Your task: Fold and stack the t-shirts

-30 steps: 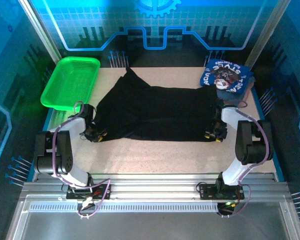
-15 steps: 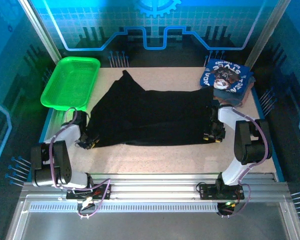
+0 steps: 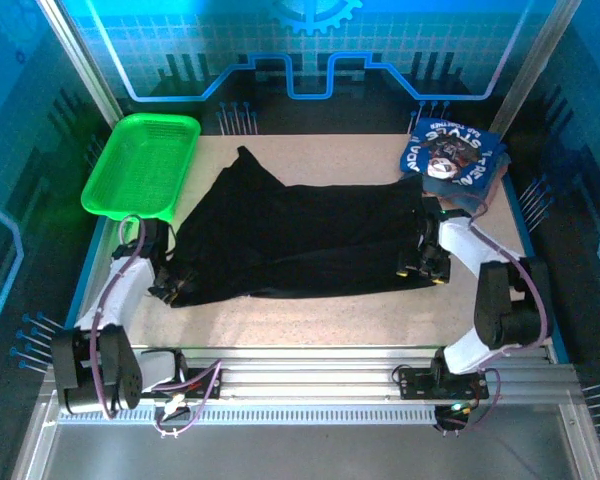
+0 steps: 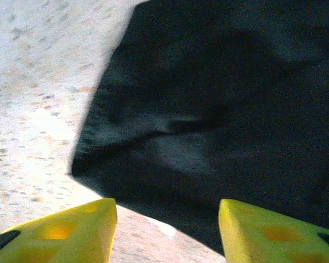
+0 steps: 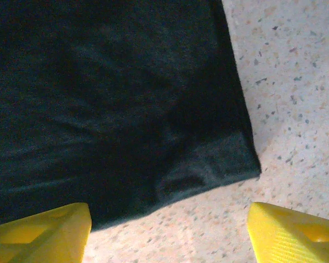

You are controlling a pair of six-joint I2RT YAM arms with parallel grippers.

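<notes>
The black t-shirt lies spread flat across the middle of the table, one sleeve pointing to the far left. My left gripper stands open just off its near left corner, and in the left wrist view the yellow fingertips frame the black t-shirt's hem with nothing between them. My right gripper is open at the near right corner; the black cloth's corner lies just ahead of my right gripper. The folded blue t-shirts, white lettering on top, sit at the far right.
A green plastic basket stands at the far left beside the sleeve. Bare speckled tabletop runs between the shirt's near hem and the arm bases. The blue stack sits close behind my right arm.
Both grippers have opened and let go of the black t-shirt's near corners. The left arm has swung outward to the left, and the shirt now lies flatter and wider.
</notes>
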